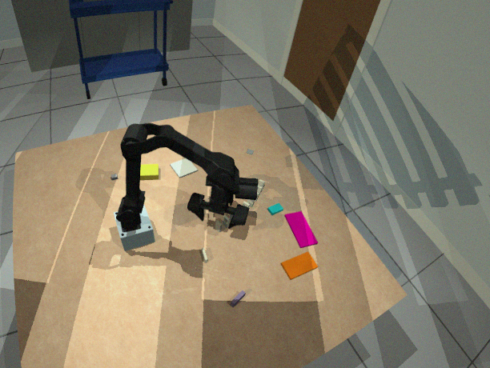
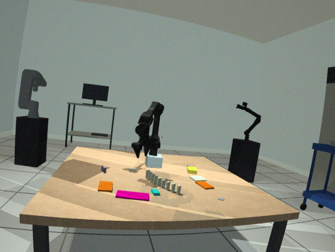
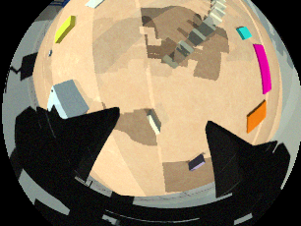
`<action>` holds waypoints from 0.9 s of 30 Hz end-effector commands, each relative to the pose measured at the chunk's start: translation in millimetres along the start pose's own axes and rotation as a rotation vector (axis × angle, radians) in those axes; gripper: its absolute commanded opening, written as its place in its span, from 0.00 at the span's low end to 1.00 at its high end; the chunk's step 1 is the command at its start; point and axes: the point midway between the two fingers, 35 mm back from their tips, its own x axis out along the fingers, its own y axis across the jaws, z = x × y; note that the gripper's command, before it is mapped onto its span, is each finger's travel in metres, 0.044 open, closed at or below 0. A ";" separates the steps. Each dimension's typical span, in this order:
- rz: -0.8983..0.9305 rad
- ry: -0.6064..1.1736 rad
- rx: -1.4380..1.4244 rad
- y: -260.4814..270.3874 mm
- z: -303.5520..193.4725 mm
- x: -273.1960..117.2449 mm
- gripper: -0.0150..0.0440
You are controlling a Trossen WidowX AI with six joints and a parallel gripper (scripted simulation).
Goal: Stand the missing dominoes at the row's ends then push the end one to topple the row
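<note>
A row of several pale dominoes stands upright in the exterior view, with its far-end domino (image 2: 148, 174) nearest the arm base and its near-end domino (image 2: 178, 189) toward the table front. In the wrist view the row's closest domino (image 3: 170, 61) is at the upper middle; in the top view the arm partly hides the row. One loose pale domino (image 1: 204, 255) (image 2: 132, 170) (image 3: 153, 122) lies flat on the table, apart from the row. My gripper (image 1: 216, 222) (image 2: 142, 156) (image 3: 163, 118) is wide open and empty, raised above the table. In the wrist view the loose domino shows between its fingertips.
A purple block (image 1: 238, 298) (image 2: 103, 169) (image 3: 197, 162) is beyond the loose domino. A teal block (image 1: 275, 209) (image 2: 155, 192), magenta plate (image 1: 301, 229) (image 2: 132, 195) and orange plate (image 1: 299, 266) (image 2: 105, 186) lie along one side. A yellow block (image 1: 149, 171) (image 2: 192, 170) and white plate (image 1: 183, 167) (image 2: 197, 178) lie on the other.
</note>
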 end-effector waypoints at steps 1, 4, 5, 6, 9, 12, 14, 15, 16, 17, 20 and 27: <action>-0.004 0.003 -0.447 17.8 -40.2 28.2 1.00; -0.003 0.004 -0.558 23.5 -49.2 35.4 1.00; -0.003 0.004 -0.558 23.5 -49.2 35.4 1.00; -0.003 0.004 -0.558 23.5 -49.2 35.4 1.00; -0.003 0.004 -0.558 23.7 -51.6 35.4 1.00; -0.003 0.004 -0.558 23.7 -51.6 35.4 1.00; -0.003 0.004 -0.558 23.7 -51.6 35.4 1.00; -0.003 0.004 -0.558 23.5 -51.6 36.9 1.00; -0.003 0.004 -0.558 23.0 -51.7 41.6 1.00; -0.003 0.004 -0.558 22.3 -51.8 49.3 1.00; -0.003 0.004 -0.558 21.9 -52.2 78.3 1.00; -0.002 0.004 -0.558 24.3 -55.0 101.1 1.00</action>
